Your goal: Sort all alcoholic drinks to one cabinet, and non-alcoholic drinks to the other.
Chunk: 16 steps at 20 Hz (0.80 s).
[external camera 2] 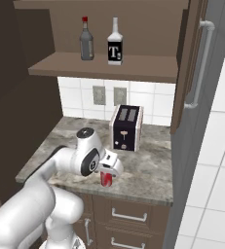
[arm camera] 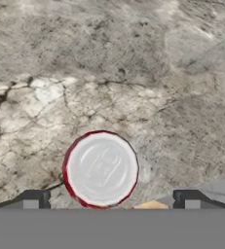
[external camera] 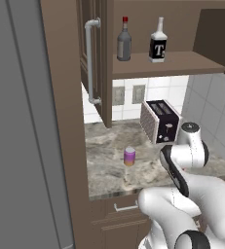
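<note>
The tool (arm camera: 111, 200) stands over the marbled surface (arm camera: 133, 73) with its jaws spread wide and nothing gripped; in the hand view its two dark fingertips (arm camera: 31, 199) sit well apart at either side, and the red can (arm camera: 101, 168) with its silvery top lies directly beneath, between them though somewhat closer to one tip, seen end-on from above and untouched by either. From the right base view the tool (external camera 2: 108, 171) hangs just above that can (external camera 2: 105, 179), which stands upright near the front edge of the surface (external camera 2: 153, 165). The purple can (external camera: 129, 156) with its orange-yellow lower band stands upright on the surface (external camera: 109, 165), apart from the tool on the side toward the tall brown cabinet side, with the arm to the can's right in the left base view. Beyond the tool, toward the tiled wall, a toaster (external camera 2: 126, 127) rests on the surface. High above the tool, on the open cabinet shelf (external camera 2: 133, 65), stand both bottles: the rounded dark grey bottle (external camera 2: 86, 41) with red cap, and just beside it the square bottle (external camera 2: 115, 44) with black label and pale neck, upright and close together but not touching. The cabinet door (external camera 2: 192, 73) with its long grey handle stands swung open.
</note>
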Motion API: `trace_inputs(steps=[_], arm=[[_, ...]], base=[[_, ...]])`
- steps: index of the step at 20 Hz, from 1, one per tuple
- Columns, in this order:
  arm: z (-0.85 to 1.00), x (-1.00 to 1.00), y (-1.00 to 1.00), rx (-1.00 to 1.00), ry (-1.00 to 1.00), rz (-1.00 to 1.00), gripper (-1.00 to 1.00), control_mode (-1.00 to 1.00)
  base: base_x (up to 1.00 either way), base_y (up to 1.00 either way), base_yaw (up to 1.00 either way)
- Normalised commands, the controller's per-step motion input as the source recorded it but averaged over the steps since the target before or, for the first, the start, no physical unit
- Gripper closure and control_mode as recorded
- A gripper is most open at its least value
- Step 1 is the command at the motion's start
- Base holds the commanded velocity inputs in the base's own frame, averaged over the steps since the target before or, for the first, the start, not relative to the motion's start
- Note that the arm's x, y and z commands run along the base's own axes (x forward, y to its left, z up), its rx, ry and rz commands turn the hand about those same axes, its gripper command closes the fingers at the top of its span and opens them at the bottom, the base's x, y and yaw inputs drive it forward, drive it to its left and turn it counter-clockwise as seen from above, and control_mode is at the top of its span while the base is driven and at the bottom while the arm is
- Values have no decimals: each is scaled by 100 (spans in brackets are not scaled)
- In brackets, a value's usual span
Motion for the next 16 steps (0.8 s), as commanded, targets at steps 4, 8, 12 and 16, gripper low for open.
trace_inputs(steps=[4,8,12,16], arm=[[-21,20,0,0,0,2,-100,-100],[-8,8,0,0,0,3,-100,-100],[-14,0,0,0,0,3,-100,-100],[-25,0,0,0,0,3,100,-100]], base=[[0,0,0],[0,0,0],[0,0,0],[0,0,0]])
